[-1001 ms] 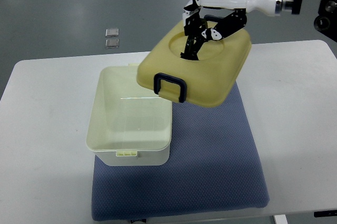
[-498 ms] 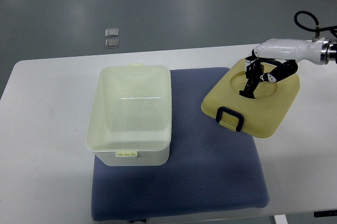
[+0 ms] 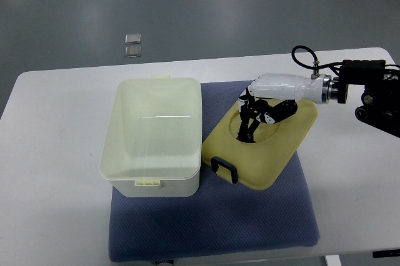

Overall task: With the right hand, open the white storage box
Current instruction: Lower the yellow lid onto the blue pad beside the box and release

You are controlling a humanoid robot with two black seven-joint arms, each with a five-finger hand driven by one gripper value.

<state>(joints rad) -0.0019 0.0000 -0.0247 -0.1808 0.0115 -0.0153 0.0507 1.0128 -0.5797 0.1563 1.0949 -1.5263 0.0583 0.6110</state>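
The white storage box (image 3: 153, 135) stands open and empty on the left part of a blue mat (image 3: 250, 216). Its yellowish lid (image 3: 262, 147), with a dark blue latch (image 3: 224, 168) at its near edge, is being lowered over the mat just right of the box. My right hand (image 3: 250, 119) comes in from the right edge, with fingers curled down into the round recess in the lid's top, gripping it. The left arm does not show.
The mat lies on a white table (image 3: 56, 153) with rounded corners. Two small square tiles (image 3: 132, 45) lie on the grey floor beyond the table's far edge.
My right hand carried the lid from above the box out to the right, then back left and down. The lid is now coming down over the mat, still in my hand, next to the box.
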